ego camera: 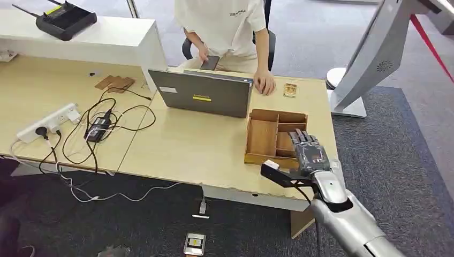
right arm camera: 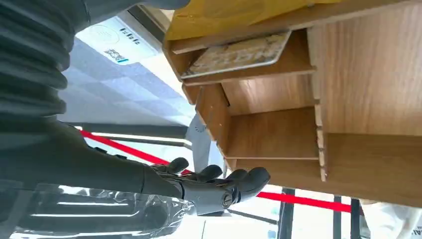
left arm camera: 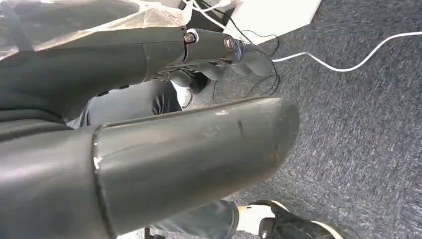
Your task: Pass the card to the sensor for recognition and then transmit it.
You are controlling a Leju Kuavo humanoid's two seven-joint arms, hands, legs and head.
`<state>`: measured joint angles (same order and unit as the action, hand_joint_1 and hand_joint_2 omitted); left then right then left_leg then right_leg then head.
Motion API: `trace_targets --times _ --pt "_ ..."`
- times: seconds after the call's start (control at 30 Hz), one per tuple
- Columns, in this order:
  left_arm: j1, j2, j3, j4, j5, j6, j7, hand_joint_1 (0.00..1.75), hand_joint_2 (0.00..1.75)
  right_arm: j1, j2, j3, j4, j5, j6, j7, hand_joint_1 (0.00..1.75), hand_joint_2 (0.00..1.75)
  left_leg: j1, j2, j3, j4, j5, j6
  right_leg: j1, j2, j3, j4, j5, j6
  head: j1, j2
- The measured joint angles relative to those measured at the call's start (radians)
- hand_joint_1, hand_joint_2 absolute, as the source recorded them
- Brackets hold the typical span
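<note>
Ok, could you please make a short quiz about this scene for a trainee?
1. True or false: the right hand holds a card.
2. Which thing stands on the desk between the tray and the cables? A) laptop B) kettle C) printer
3. In the head view, where does the card lie?

Key:
1. False. The hand hovers over the tray and holds nothing.
2. A.
3. On the desk, outside the tray, beside the person's hand.
</note>
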<state>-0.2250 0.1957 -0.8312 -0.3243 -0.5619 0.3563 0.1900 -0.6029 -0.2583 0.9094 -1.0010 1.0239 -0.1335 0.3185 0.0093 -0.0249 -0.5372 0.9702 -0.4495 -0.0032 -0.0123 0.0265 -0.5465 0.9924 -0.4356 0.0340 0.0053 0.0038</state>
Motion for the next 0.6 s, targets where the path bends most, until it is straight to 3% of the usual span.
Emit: trace_targets --times 0.6 --pt "-0.002 0.000 0.000 0.000 0.003 0.011 -0.011 0.00 0.00 -0.003 0.031 0.000 -0.001 -0.032 0.006 -0.018 0.00 1.75 0.000 0.000 0.000 0.000 0.000 0.000 0.000 0.000 0.000 0.000 0.000 0.000 0.000 0.000"
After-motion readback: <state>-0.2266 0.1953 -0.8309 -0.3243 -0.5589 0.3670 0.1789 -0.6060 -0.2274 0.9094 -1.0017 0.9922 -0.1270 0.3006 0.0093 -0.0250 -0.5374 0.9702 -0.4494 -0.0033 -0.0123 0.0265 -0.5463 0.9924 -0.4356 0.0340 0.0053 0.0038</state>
